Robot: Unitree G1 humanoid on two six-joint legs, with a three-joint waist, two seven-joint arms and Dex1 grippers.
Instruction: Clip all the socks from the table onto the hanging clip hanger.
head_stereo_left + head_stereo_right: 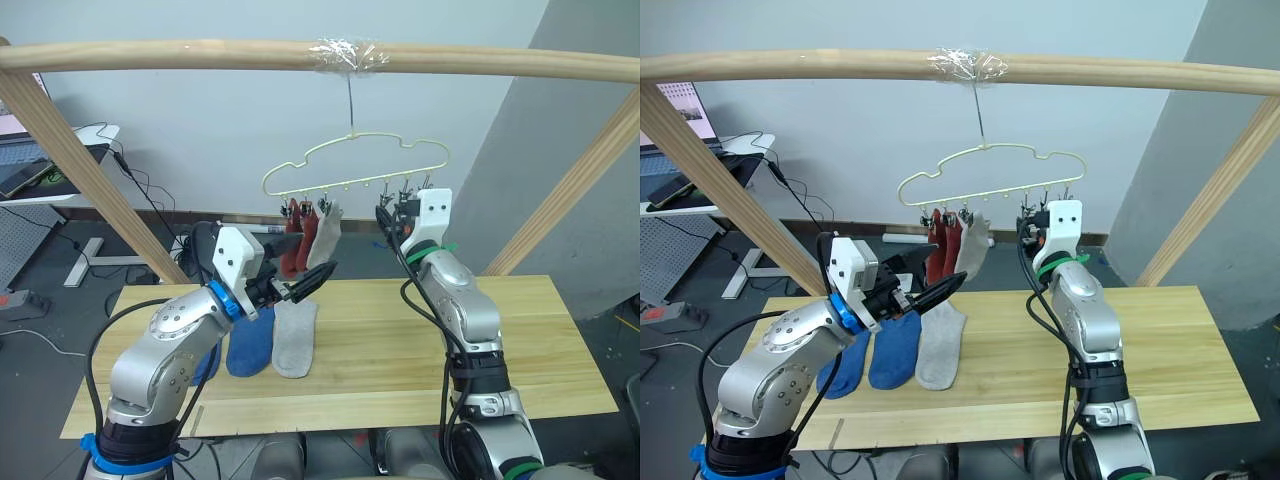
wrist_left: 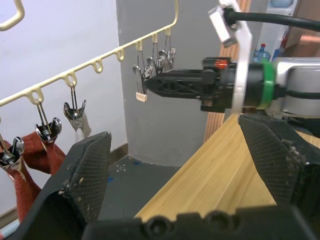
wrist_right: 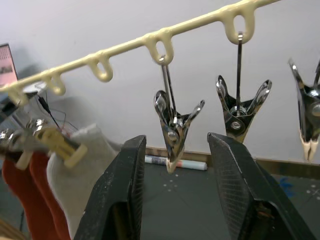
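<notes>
Socks of soft knit, two blue (image 1: pixel 892 350) and one light grey (image 1: pixel 938 344), lie flat on the light plank table (image 1: pixel 1160 350), just below the left gripper (image 1: pixel 930 290). Its black fingers (image 2: pixel 87 170) stand apart, holding nothing. Beyond it, two rust-red socks (image 1: pixel 945 248) and a grey sock (image 1: pixel 973 245) hang clipped to the pale-yellow wavy wire hanger (image 1: pixel 985 170). The right gripper (image 3: pixel 175 190) is raised to the hanger's row, fingers (image 3: pixel 125 195) spread either side of a bare metal clip (image 3: pixel 175 127).
</notes>
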